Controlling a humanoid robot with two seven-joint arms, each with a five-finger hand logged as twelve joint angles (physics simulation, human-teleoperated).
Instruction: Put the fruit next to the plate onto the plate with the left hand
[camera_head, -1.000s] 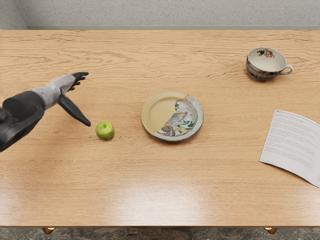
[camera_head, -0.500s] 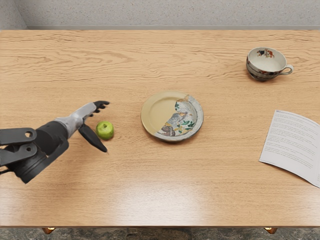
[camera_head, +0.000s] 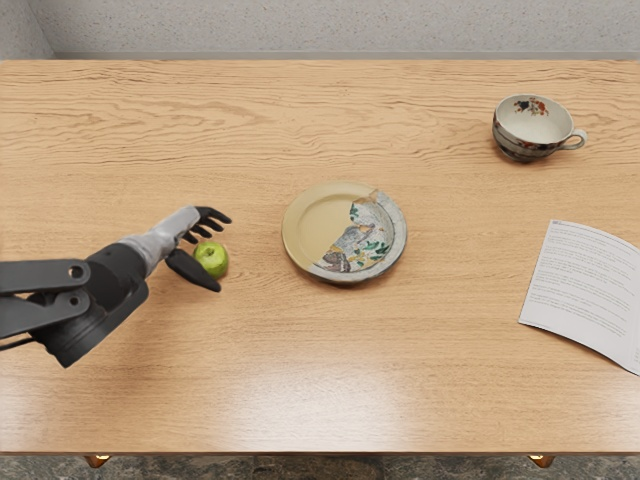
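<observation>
The dark fingers (camera_head: 212, 222) are fanned apart on the far side of the small green apple (camera_head: 211, 259), curling a little at the tips, and the thumb reaches out along the fruit's near side. So the apple sits in the fork between fingers and thumb, bracketed but not clamped. Whether any fingertip touches the skin is too fine to tell from the head view. Nothing is gripped.

Behind those fingers, the left hand (camera_head: 180, 230) runs back into a grey wrist and a bulky dark forearm that comes in from the left edge, low over the light wooden table (camera_head: 300, 120).

The apple rests on the tabletop, near the left side of the round yellow ceramic plate with a painted patch (camera_head: 310, 225), a clear gap of bare wood between them. The plate carries nothing.

Off to the right, a patterned teacup (camera_head: 535, 127) and a sheet of printed paper (camera_head: 590, 290) stand well apart from the action. The right arm does not show.

By the look of it, the reach is done and that's all. Closing on the fruit, lifting it, carrying it right and setting it on the plate are all left to do.
</observation>
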